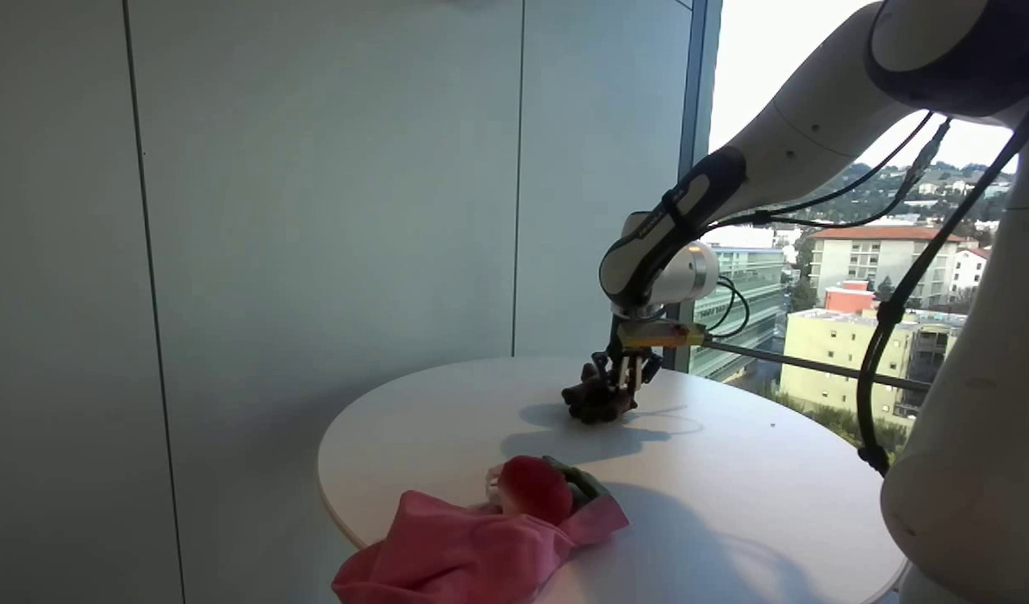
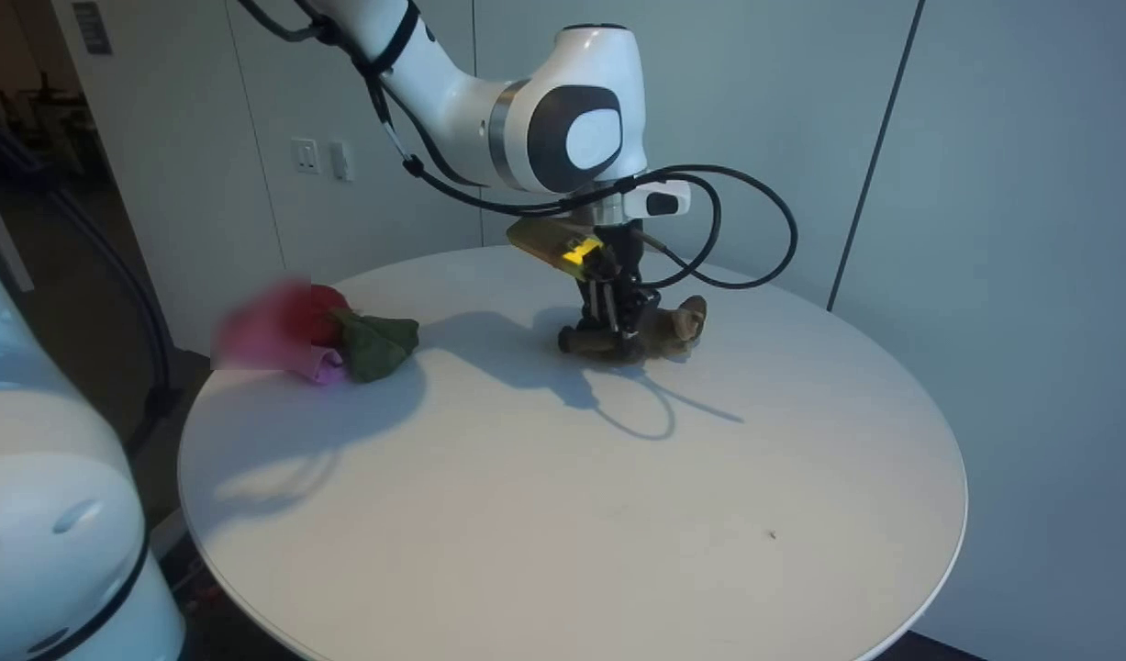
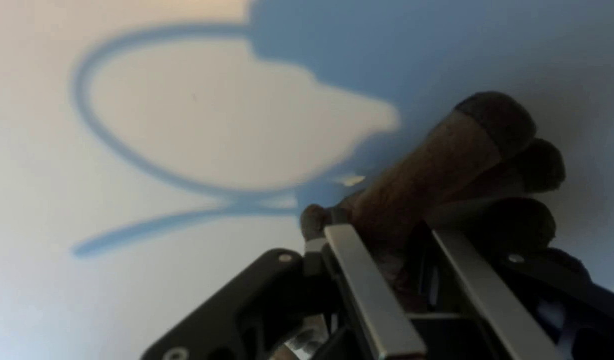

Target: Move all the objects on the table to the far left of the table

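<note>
Toy (image 3: 427, 170) and gripper (image 3: 392, 230) at a round table (image 2: 572, 514). The toy, brown with dark-tipped limbs, lies low at the table surface, toward the wall (image 2: 764, 138) and directly below the end of the arm (image 2: 585, 138); contact beneath it is hidden. The fingers (image 3: 372, 290) enter from the bottom of the wrist view and stand apart, brown plush occupying much of the gap; whether they press on it cannot be told. Several limbs extend past the fingertips toward the upper right of that view; a small rounded part shows just beside the tip of the finger at picture left. In an exterior view the toy (image 2: 668, 332) protrudes on both sides of the fingers, its bulkier part to picture right. In an exterior view most of the toy (image 1: 594, 403) appears to picture left of the fingers. Well apart from the gripper, at the table's edge, is a bunched pink cloth (image 1: 455, 545); in an exterior view the cloth (image 2: 264, 330) is blurred. A rounded red item (image 1: 535, 489) sits against it, with a green item (image 1: 585, 480) just beside.
</note>
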Controlling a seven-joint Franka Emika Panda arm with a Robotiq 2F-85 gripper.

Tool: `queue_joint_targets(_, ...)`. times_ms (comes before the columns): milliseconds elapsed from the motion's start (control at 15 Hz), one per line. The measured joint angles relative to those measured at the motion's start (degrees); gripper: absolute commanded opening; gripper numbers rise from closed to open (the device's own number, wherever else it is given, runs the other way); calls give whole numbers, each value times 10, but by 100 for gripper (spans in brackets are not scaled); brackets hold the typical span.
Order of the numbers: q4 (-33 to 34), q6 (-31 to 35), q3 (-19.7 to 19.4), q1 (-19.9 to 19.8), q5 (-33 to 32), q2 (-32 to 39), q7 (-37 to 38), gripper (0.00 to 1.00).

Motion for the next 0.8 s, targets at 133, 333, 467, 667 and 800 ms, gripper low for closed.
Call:
queue_joint_targets(133,-3,4,0,0,0,-2,0,5)
queue_joint_targets(333,-2,16,0,-2,-7,-4,5,10)
queue_joint_targets(467,9,37,0,-3,-4,-12,6,11)
queue_joint_targets(667,48,39,0,1,64,-42,-12,9)
queue_joint_targets(800,83,2,-3,14,152,-67,-52,8)
